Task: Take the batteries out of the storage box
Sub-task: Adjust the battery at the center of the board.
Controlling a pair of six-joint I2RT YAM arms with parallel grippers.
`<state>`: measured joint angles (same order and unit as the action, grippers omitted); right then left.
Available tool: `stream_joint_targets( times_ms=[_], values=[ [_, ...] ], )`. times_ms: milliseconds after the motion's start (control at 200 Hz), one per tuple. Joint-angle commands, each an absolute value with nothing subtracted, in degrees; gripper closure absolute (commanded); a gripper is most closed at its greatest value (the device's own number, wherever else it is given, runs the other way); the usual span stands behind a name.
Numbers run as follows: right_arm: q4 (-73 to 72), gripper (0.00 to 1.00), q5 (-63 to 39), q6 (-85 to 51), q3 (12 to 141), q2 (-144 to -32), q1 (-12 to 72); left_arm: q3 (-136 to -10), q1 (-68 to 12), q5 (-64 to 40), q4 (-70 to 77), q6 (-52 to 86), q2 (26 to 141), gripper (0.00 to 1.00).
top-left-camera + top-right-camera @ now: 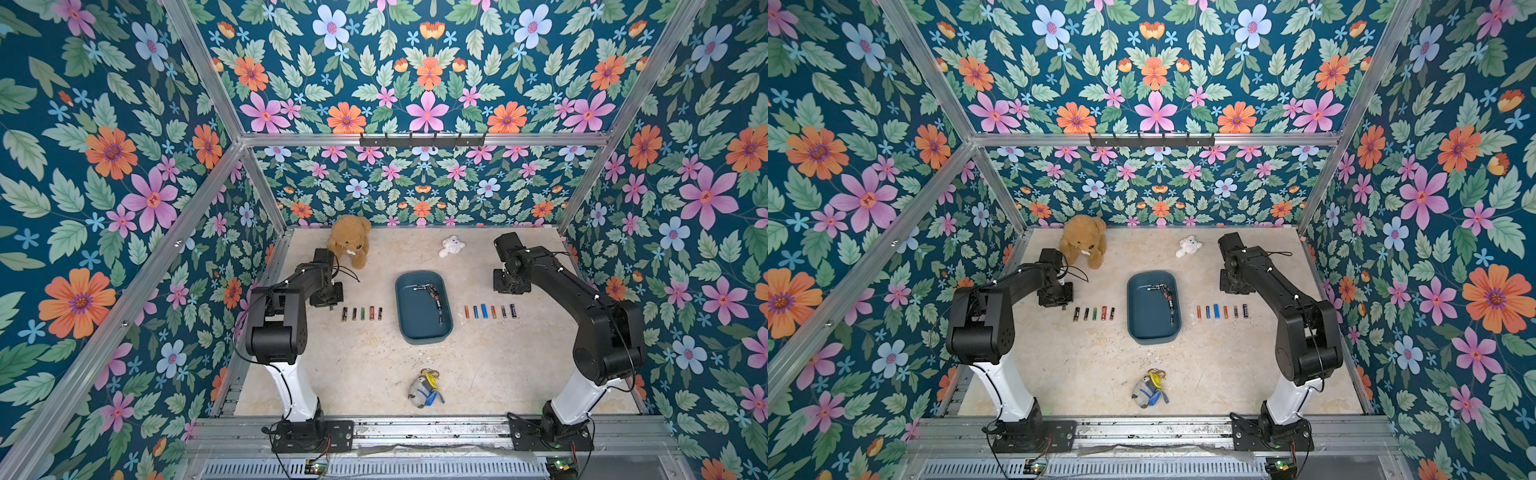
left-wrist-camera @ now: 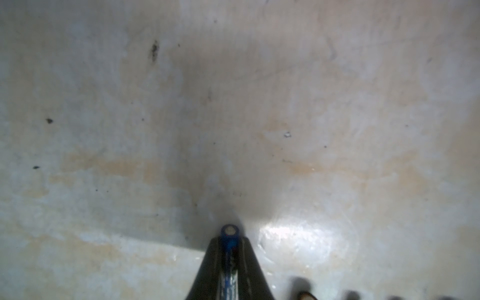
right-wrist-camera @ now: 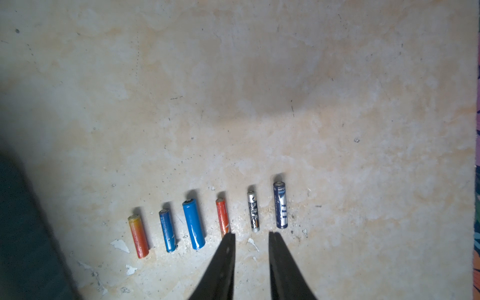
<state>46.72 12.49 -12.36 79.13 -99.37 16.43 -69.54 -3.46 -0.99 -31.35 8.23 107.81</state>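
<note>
Nearest, at the middle of the table (image 1: 353, 374), lies a small grey stuffed toy (image 1: 423, 390) with blue and yellow parts.

Farther in, at the centre, sits the blue box (image 1: 419, 332), its long axis running near to far. A few batteries in the box (image 1: 436, 301) lie end to end along its right wall, pointing near to far. At the far end the line bends left, so the last ones lie across, left to right.

Left of the box, the left row (image 1: 362, 313) of five batteries lies on the table, side by side and apart, each pointing near to far. Right of the box, the right row (image 3: 207, 223) of six lies the same way. From the box outward they are orange, blue, a thicker blue, red, silver-black and dark blue.

The left gripper (image 2: 230, 241) is clenched on a blue battery (image 2: 229, 231), over bare table just left of the left row. The battery's long axis runs along the fingers, and its metal end pokes out past the fingertips toward the table.

The right gripper (image 3: 252, 235) is released, its jaws apart with nothing between them. Its tips are close by the ends of the red and silver-black batteries.

Farthest, a brown teddy bear (image 1: 349, 241) sits at the far left and a small white stuffed toy (image 1: 451, 246) lies right of centre.
</note>
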Motion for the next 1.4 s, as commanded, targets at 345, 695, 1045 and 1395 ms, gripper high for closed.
stream_joint_targets(
  times_ms=[345, 695, 1045, 1395],
  values=[
    [47.44, 0.72, 12.94, -12.66, 80.48, -99.88, 16.55, -64.49, -4.92, -1.77, -32.69, 7.23, 104.33, 0.86],
    [47.29, 0.72, 12.98, -12.66, 80.16, -99.96, 16.66, -63.72, -5.45, -1.15, -32.96, 7.74, 104.32, 0.86],
    [47.37, 0.72, 13.01, -12.66, 80.07, -99.63, 16.62, -64.05, -5.45, -1.15, -33.31, 8.07, 104.16, 0.77],
    [47.52, 0.72, 13.08, -12.67, 79.89, -99.31, 16.61, -63.84, -5.52, -1.27, -33.86, 7.98, 104.09, 0.84]
  ],
)
